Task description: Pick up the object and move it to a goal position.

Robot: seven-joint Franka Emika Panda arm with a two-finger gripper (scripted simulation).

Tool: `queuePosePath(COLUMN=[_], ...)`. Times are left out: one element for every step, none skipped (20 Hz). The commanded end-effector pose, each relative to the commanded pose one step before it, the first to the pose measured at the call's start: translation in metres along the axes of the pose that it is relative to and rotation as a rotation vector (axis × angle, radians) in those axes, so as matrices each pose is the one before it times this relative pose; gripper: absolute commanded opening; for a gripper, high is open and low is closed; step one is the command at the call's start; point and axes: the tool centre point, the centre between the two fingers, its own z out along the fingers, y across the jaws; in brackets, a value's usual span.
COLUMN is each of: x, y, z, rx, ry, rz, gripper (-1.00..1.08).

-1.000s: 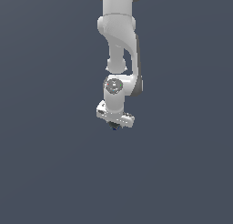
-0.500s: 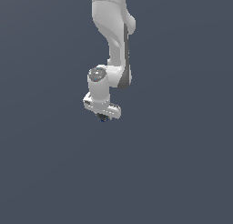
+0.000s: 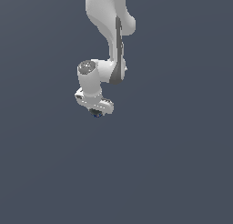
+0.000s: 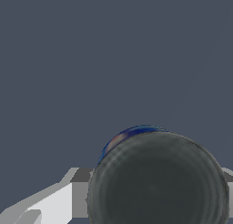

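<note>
In the exterior view the white arm (image 3: 109, 32) comes down from the top edge and bends toward the exterior view's left, ending in the end effector (image 3: 95, 112), which points downward. All around it lies a plain slate-grey surface (image 3: 182, 164). The object (image 3: 95, 113) shows only as a small dark speck with a faint blue tinge, tucked right under the end effector's tip between its short fingers — too small here to read any shape or long axis. Whether the fingers press on it cannot be told from this view.

In the wrist view the object (image 4: 157, 177) fills the lower part of the picture as a large dark grey, rounded mass with faint ringed shading; a blue rim with a reddish fleck peeks over its far edge. It looks roughly round, so no clear long axis shows. A white and grey finger (image 4: 59, 198) of the end effector lies flush against one side of it, and a grey sliver shows at the opposite side — the end effector is pinching the object. Beyond it only the grey surface is visible.
</note>
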Motion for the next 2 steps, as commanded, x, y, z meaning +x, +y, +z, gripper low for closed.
queuePosePath(x=[0.00063,0.00013], y=[-0.00007,-0.00032], z=[-0.00051,0.00013], rx=[-0.00002,0.00000], ry=[0.00038,0.00000], rz=[-0.00156,0.00000], gripper=[-1.00,-1.00])
